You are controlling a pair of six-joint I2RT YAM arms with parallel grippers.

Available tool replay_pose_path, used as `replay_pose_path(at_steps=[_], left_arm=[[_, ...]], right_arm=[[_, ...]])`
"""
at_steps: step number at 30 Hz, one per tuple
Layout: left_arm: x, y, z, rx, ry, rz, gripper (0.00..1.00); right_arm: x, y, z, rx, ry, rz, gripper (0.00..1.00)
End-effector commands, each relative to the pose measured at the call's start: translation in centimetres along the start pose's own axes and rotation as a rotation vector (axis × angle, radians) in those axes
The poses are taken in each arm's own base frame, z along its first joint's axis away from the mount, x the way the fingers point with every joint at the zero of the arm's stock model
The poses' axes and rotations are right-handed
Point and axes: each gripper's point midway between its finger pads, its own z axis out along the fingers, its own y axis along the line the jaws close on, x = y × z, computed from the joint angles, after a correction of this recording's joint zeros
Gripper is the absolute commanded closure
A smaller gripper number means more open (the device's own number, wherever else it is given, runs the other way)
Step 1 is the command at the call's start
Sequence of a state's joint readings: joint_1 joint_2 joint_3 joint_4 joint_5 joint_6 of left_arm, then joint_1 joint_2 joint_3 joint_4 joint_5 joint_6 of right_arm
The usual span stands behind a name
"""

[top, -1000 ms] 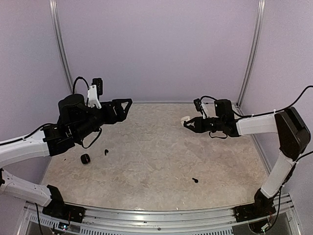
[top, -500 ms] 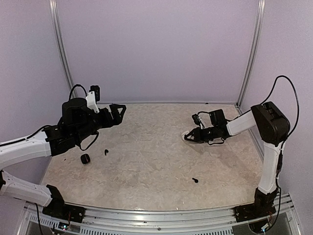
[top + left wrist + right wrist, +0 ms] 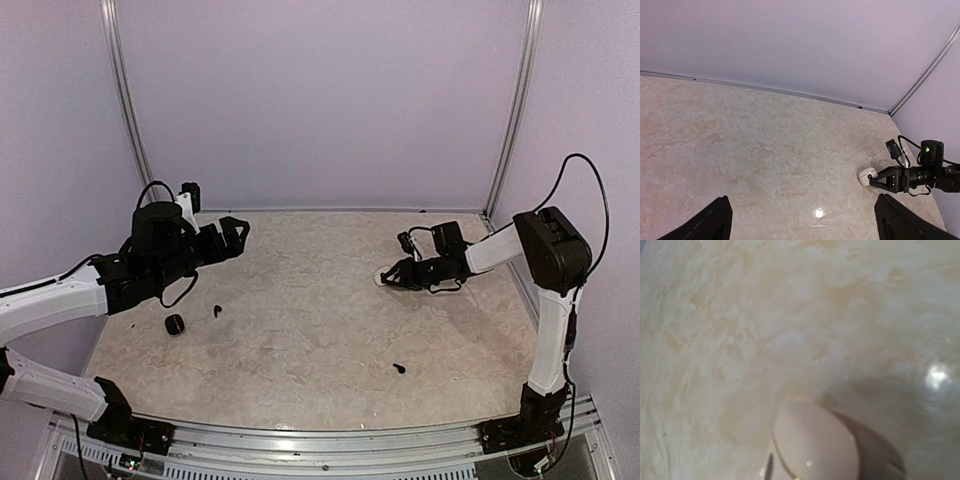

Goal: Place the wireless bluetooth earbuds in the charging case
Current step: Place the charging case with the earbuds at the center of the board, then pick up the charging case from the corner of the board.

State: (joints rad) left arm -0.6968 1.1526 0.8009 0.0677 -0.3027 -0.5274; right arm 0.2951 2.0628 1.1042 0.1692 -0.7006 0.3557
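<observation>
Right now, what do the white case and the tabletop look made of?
The white case: likely moulded hard plastic with a smooth satin shell, rounded, with a thin seam line. The tabletop: beige marble pattern, semi-gloss, showing a bright glare spot; stone or printed laminate, can't tell which.

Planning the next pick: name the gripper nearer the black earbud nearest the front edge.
Right. The right gripper is behind the black earbud; the left gripper is much farther, back-left of it.

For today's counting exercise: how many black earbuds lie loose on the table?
2. One black earbud lies right of the black case, at the left; the second black earbud lies alone near the front edge. More could be hidden from view.
</observation>
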Motion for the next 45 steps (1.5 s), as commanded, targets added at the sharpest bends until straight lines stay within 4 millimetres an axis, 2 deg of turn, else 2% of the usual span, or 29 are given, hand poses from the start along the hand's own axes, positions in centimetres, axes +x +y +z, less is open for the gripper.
replay_pose_path(at_steps=[1,6,11,16,21,24,27,31,37,45], left_arm=[[-0.6,1.5,-0.1,-0.065,0.011,-0.025,0.01],[-0.2,3.5,-0.4,-0.156,0.053,-0.068,0.01],[1.6,6.3,-1.2,-0.242,0.115,-0.152,0.01],[3.9,9.7,-2.6,-0.338,0.158,-0.213,0.01],[7.1,13.4,-4.5,-0.459,0.207,-0.282,0.01],[8.7,14.9,-5.4,-0.512,0.217,-0.309,0.01],[9.9,16.2,-6.0,-0.556,0.22,-0.343,0.01],[11.7,18.8,-6.3,-0.634,0.259,-0.391,0.01],[14.1,22.3,-6.3,-0.745,0.311,-0.388,0.01],[15.6,23.3,-5.2,-0.771,0.358,-0.357,0.07]], right_arm=[[-0.6,-0.6,-1.5,0.05,-0.02,-0.005,0.61],[-0.8,-1.1,-3.0,0.09,-0.04,-0.017,0.54],[-1.8,-0.7,-5.0,0.129,-0.074,-0.051,0.41],[-3.7,1.4,-7.4,0.142,-0.139,-0.113,0.34],[-5.5,3.8,-9.8,0.146,-0.199,-0.163,0.24],[-6.6,5.1,-11.8,0.175,-0.257,-0.21,0.18],[-7.5,5.6,-13.9,0.246,-0.31,-0.256,0.12],[-8.5,6.6,-16.6,0.318,-0.384,-0.317,0.01],[-9.8,6.8,-19.2,0.416,-0.468,-0.338,0.0],[-9.4,7.8,-20.3,0.39,-0.533,-0.333,0.0]])
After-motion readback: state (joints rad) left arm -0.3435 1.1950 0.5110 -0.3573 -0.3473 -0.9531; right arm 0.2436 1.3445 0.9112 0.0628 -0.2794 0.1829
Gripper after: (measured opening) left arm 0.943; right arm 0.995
